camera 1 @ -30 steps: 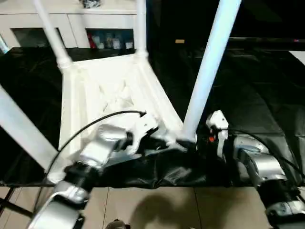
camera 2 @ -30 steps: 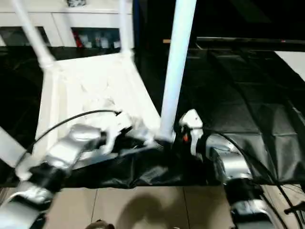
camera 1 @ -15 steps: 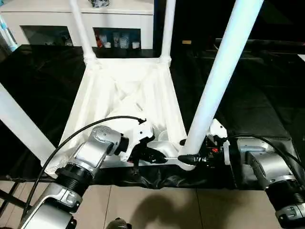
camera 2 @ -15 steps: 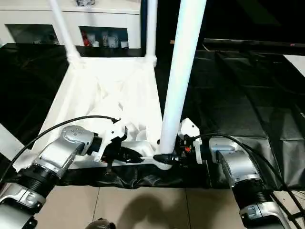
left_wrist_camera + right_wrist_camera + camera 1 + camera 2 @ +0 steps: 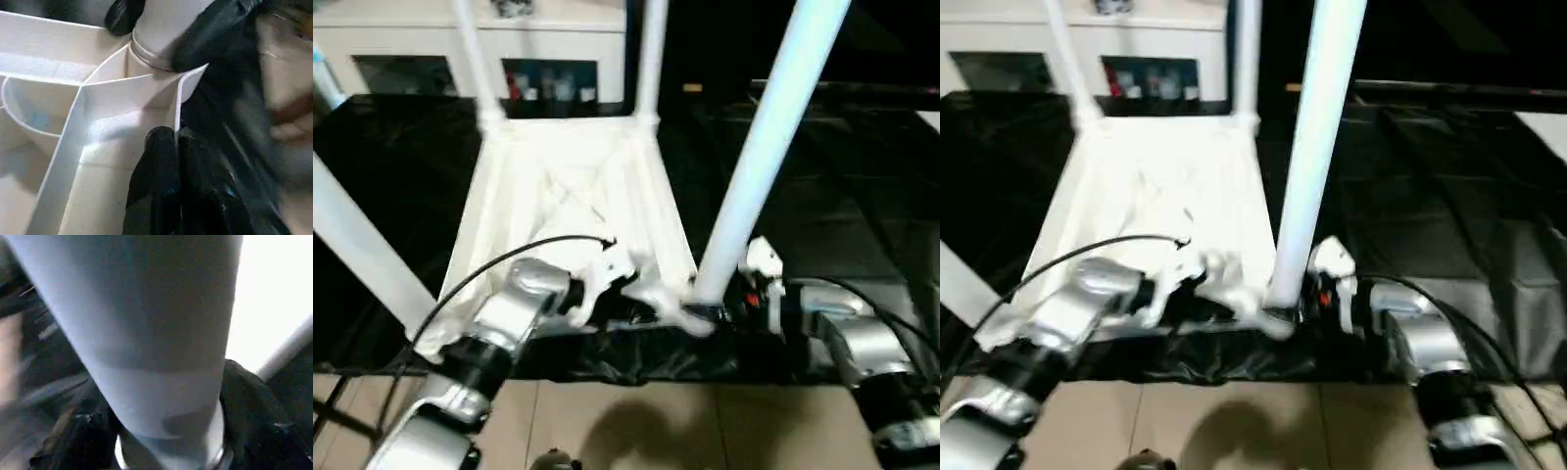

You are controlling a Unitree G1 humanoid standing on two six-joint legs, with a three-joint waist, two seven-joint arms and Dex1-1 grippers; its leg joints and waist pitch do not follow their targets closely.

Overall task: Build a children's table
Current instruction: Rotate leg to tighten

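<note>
The children's table [image 5: 568, 186] lies upside down on a black cloth, with its four white legs pointing up. My left gripper [image 5: 177, 161] is shut on the thin raised rim beside the near right corner socket, one black finger [image 5: 156, 176] on each side of the wall. The near right leg [image 5: 764, 137] stands in that socket. My right gripper [image 5: 710, 315] clasps its base from the right. Its black fingers [image 5: 83, 431] press on both sides of the leg [image 5: 156, 323].
A white cabinet with glass doors [image 5: 411, 49] stands behind the table. The black cloth [image 5: 842, 176] spreads out to the right, and the tiled floor [image 5: 636, 421] lies in front of it. Three more legs stand at the far left [image 5: 475, 69], far right [image 5: 653, 59] and near left [image 5: 362, 255].
My right gripper's fingers have closed in on the base of the near right leg. My left gripper keeps its hold on the rim. The head camera has moved.
</note>
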